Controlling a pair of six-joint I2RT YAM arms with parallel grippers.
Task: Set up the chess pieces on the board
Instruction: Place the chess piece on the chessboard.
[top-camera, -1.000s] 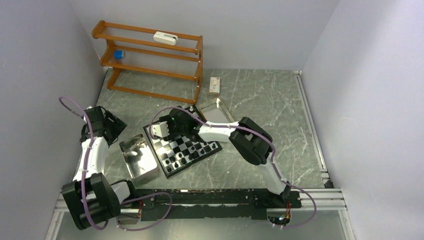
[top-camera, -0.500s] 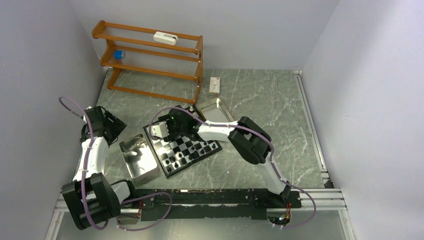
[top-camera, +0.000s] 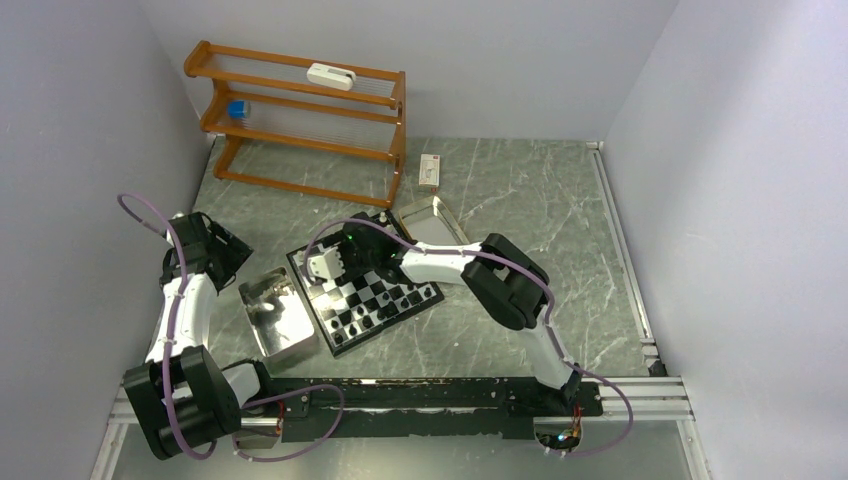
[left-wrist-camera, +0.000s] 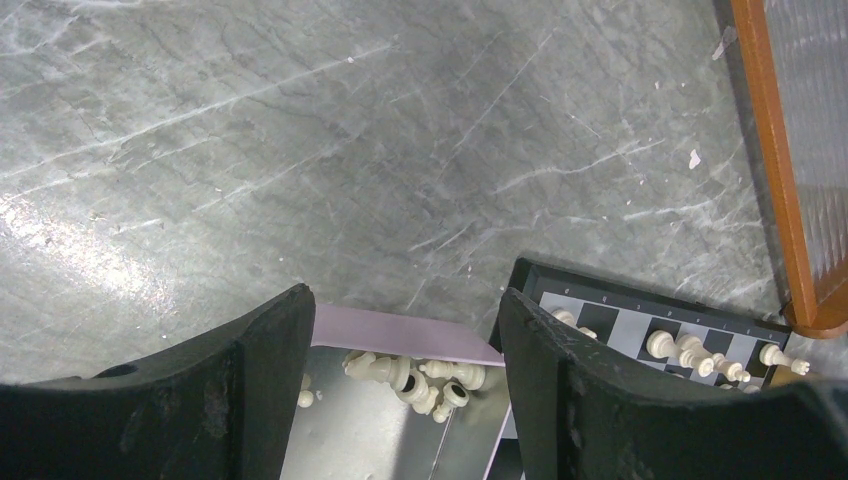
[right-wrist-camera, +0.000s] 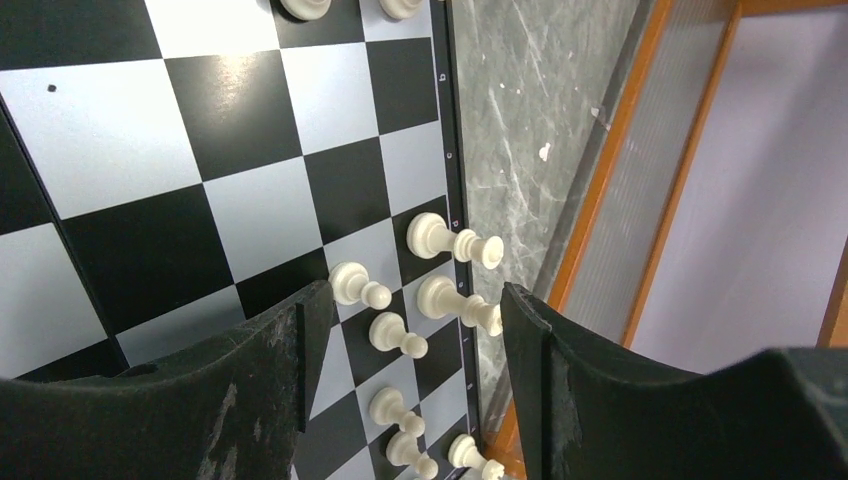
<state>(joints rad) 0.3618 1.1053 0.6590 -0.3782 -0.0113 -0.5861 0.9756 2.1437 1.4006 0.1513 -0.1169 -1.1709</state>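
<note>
Along the bottom of the top view runs the rail carrying the 2 arm bases. Above it, left of centre, a rectangular metal tray (top-camera: 280, 325) lies just beside the chessboard (top-camera: 385, 300), which sits at an angle mid-frame. Black pieces (top-camera: 365, 312) stand on its lower squares.

The left gripper (top-camera: 232, 258) hangs at the left of the frame, apart from the tray. In its wrist view the left gripper (left-wrist-camera: 402, 305) is spread and holds nothing. At the bottom, loose cream-white pieces (left-wrist-camera: 415, 378) lie heaped in the tray (left-wrist-camera: 380, 440).

The right gripper (top-camera: 322, 268) is over the board's upper-left corner. In its wrist view the right gripper (right-wrist-camera: 410, 300) is spread wide with nothing pinched. Standing white pieces (right-wrist-camera: 445, 240) cluster below it at the board's (right-wrist-camera: 230, 110) right edge.

Farther up are a 2nd metal tray (top-camera: 432, 222), a small white box (top-camera: 430, 172) and a wooden rack (top-camera: 300, 110).
</note>
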